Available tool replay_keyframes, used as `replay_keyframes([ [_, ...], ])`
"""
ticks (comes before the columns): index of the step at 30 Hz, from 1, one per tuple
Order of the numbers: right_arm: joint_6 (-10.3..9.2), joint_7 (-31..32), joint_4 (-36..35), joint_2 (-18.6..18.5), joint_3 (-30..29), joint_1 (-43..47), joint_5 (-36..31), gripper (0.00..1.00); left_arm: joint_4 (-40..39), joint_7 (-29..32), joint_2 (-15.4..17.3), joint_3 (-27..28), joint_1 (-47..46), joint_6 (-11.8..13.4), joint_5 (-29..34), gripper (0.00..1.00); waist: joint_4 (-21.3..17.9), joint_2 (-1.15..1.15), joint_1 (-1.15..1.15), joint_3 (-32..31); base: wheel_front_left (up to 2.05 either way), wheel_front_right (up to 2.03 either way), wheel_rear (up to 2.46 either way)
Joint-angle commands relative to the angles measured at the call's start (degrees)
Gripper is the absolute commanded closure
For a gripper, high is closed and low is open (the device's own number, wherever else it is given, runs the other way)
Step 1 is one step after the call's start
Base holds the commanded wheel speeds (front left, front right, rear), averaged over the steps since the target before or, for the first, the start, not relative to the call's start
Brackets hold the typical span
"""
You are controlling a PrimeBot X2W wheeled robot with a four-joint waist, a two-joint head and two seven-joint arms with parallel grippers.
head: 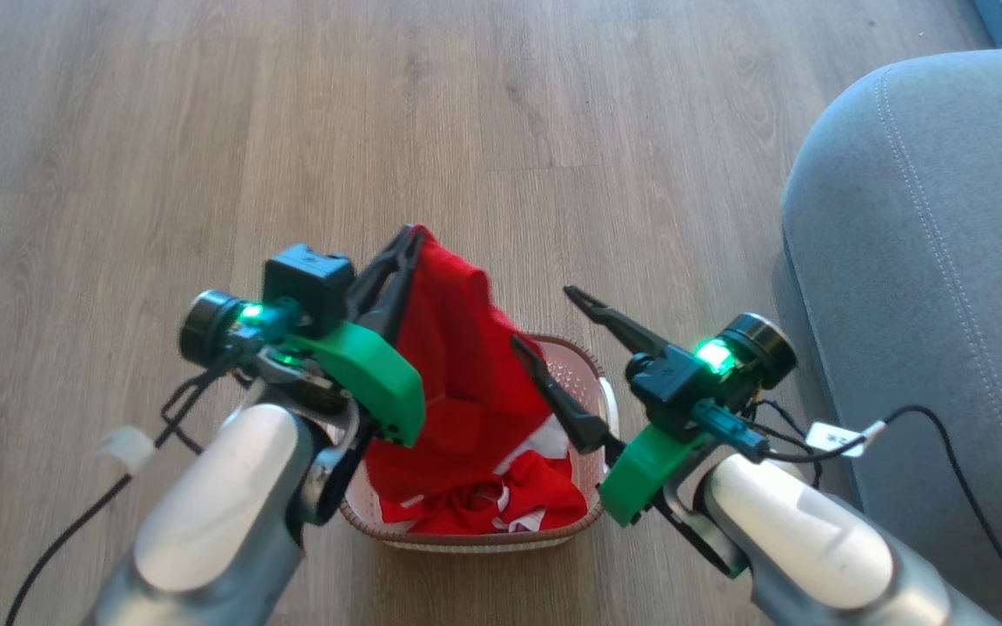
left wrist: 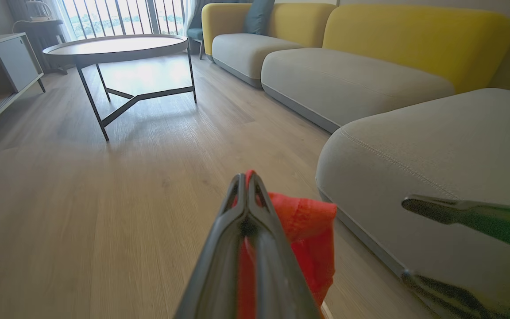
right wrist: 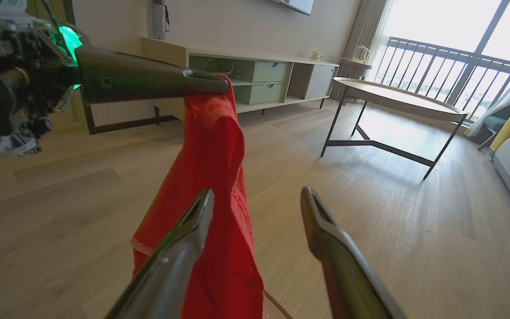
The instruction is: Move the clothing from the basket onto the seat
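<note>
Bright red clothing point(head: 466, 374) with white trim hangs from my left gripper point(head: 410, 239), which is shut on its top edge above the pinkish basket point(head: 592, 374). More red fabric lies bunched in the basket's bottom. The left wrist view shows the gripper point(left wrist: 247, 177) pinched on the red cloth point(left wrist: 308, 230). My right gripper point(head: 544, 317) stands open just right of the hanging garment, holding nothing; in its own view its fingers point(right wrist: 255, 195) spread beside the red cloth point(right wrist: 210, 186). The grey seat point(head: 927, 261) lies to the right of the basket.
Wooden floor point(head: 292, 130) surrounds the basket. A round coffee table point(left wrist: 117, 48) on dark legs stands farther off, with a low cabinet point(right wrist: 259, 79) along the wall and a yellow-backed sofa point(left wrist: 370, 48). Cables point(head: 945, 435) trail from both wrists.
</note>
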Motion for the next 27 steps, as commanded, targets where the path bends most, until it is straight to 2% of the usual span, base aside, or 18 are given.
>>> replay_keyframes([
  [1, 0.4, -0.3, -0.7, 1.1, 1.4, -2.2, 1.0, 0.0, -1.9, 0.2, 0.1, 1.4, -4.1, -0.4, 0.9, 1.0, 0.1, 0.0, 0.0, 0.0, 0.0, 0.0, 0.0],
  [10, 0.4, -0.3, 1.6, 2.0, 2.9, -4.3, 3.0, 0.0, -1.7, 0.7, -2.2, -2.4, -4.9, -1.6, 1.8, 1.0, 0.0, 0.0, 0.0, -0.2, 0.0, 0.0, 0.0],
  [27, 0.4, -0.3, 5.1, 1.8, 1.3, -3.7, 4.7, 0.0, -9.7, 4.6, -3.5, -7.3, -4.9, -2.8, 1.8, 1.0, 0.6, 0.0, 0.0, -0.3, 0.0, 0.0, 0.0],
])
